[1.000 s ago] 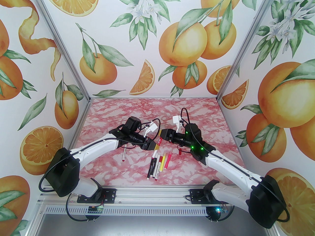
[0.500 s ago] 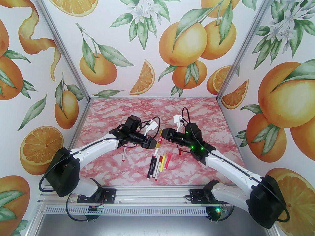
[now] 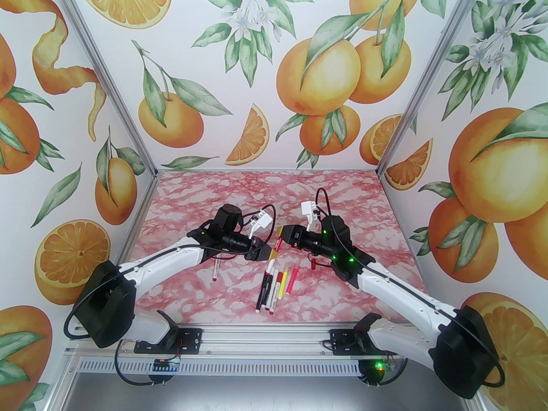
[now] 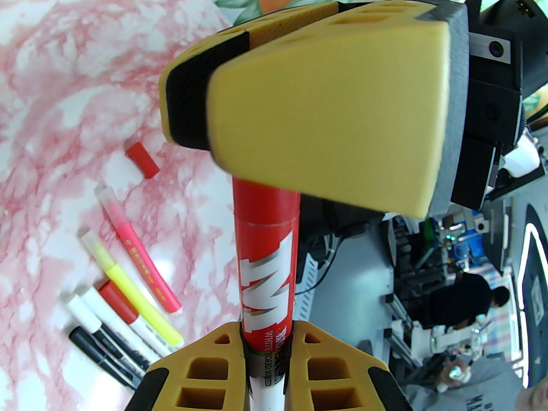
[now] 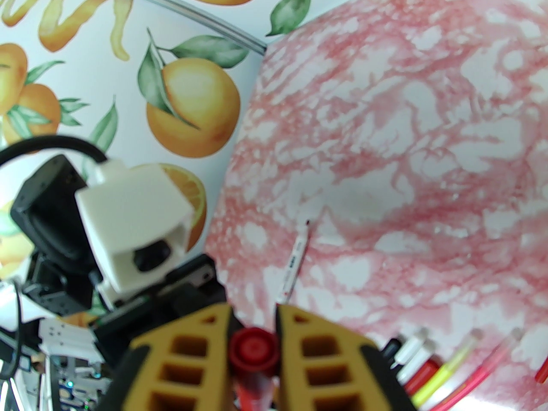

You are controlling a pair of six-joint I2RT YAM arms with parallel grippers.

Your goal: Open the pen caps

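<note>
Centre of the top view: left gripper (image 4: 266,343) is clamping the red-labelled marker (image 4: 265,272) by its barrel while right gripper (image 5: 253,326) is pinching its red cap (image 5: 251,349), seemingly so opposite pulls can separate them; other pens (image 3: 274,287) are lying clustered just below.

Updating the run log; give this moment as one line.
left end effector: shut on marker | right end effector: shut on red cap

High behind the arms (image 3: 162,259), one camera looks down; both wrist cameras, up close, share the red-and-white plastic marker (image 4: 267,272).
</note>
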